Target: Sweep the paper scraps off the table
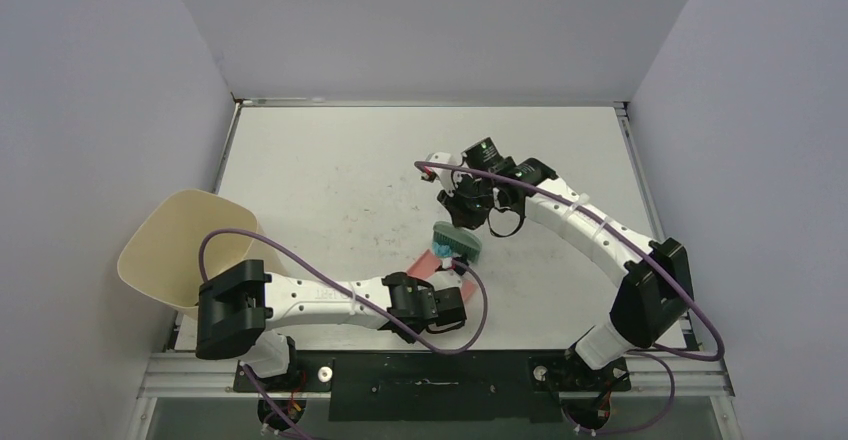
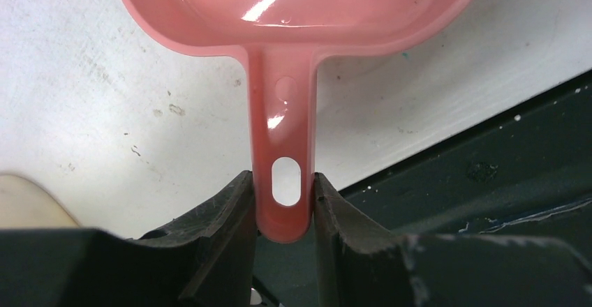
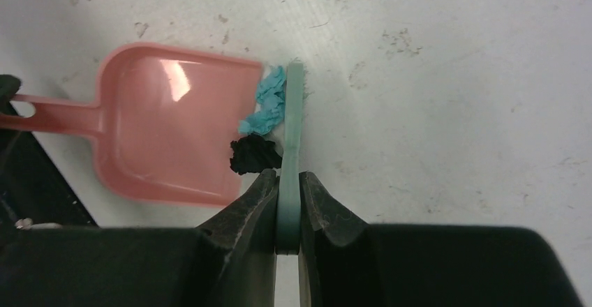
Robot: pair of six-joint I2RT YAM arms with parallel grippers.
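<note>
My left gripper [image 2: 283, 202] is shut on the handle of the pink dustpan [image 2: 293, 14], which lies flat on the white table [image 1: 330, 170] near its front edge; the dustpan also shows in the right wrist view [image 3: 167, 125] and partly in the top view [image 1: 428, 263]. My right gripper [image 3: 287, 181] is shut on the teal hand brush [image 3: 293, 111], seen in the top view too [image 1: 457, 243], held against the dustpan's open lip. A teal paper scrap [image 3: 269, 105] and a black paper scrap [image 3: 253, 155] lie between the brush and the dustpan's lip.
A beige round-cornered bin [image 1: 185, 245] stands at the table's left edge beside the left arm. The dark mounting rail [image 1: 430, 375] runs along the table's near edge. Grey walls enclose the table on three sides.
</note>
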